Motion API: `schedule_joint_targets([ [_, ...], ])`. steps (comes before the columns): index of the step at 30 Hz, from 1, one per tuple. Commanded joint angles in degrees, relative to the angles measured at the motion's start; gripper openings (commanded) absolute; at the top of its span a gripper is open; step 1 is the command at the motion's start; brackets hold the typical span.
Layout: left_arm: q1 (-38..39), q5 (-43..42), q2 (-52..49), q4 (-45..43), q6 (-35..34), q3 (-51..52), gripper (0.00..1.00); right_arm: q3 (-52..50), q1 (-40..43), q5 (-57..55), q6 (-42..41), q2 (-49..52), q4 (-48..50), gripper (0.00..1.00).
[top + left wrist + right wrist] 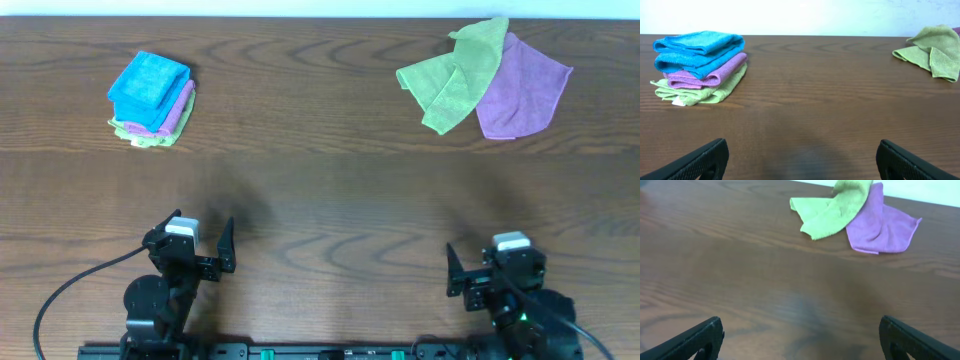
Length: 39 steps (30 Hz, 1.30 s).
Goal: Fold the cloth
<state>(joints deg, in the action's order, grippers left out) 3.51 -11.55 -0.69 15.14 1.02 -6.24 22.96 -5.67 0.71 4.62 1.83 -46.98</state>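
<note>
Already the cloth (148, 83) sat folded atop the stack (160, 128), so the left gripper (801, 159) and right gripper (801, 339), far from it with jaws apart, probably needed no further move.

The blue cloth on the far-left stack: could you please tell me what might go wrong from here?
1. The blue cloth lies folded atop a folded purple cloth and a folded green cloth; a deep pinch could catch those and drag them along.
2. At far right, the loose green cloth overlaps the loose purple cloth, so lifting one may pull the other.
</note>
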Motion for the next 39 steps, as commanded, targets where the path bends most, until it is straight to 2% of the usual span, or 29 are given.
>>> schedule_joint_targets([
  [1, 0.22, 1.07, 0.44, 0.28, -0.85, 1.44, 0.95, -2.91, 0.50, -0.50, 1.27, -1.40, 0.07, 0.99],
  [16, 0.22, 1.07, 0.44, 0.28, -0.85, 1.44, 0.96, -12.70, 0.44, -0.50, 1.25, -1.51, -0.02, 0.99],
  [39, 0.22, 1.05, 0.44, 0.28, -0.85, 1.44, 0.96, -12.59, 0.46, -0.50, 1.25, -1.49, 0.24, 0.99],
])
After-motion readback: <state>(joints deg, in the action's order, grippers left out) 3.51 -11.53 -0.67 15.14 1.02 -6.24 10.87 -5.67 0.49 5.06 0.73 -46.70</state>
